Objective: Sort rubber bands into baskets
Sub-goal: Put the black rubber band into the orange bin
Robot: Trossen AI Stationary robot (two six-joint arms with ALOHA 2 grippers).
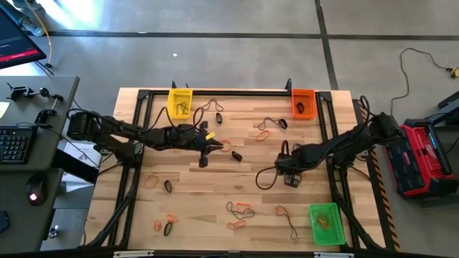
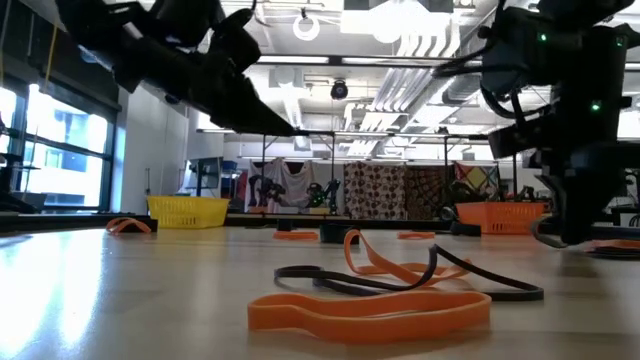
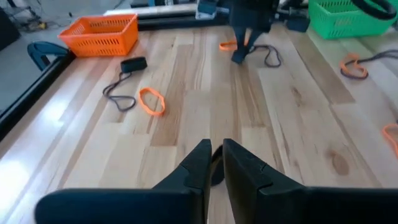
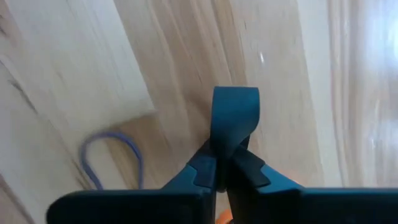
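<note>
Left gripper (image 3: 214, 163) is empty, nearly shut above the counter (image 1: 215, 186). Right gripper (image 4: 227, 163) is pressed onto a dark band (image 4: 234, 119).

- The wooden plank table (image 1: 237, 172) carries everything.
- Yellow basket (image 1: 179, 102) lies at eleven o'clock, orange basket (image 1: 303, 103) at one, green basket (image 1: 326, 223) at five.
- Rubber bands (image 1: 239, 209), orange and black, lie scattered across the boards, thickest toward six and seven o'clock.
</note>
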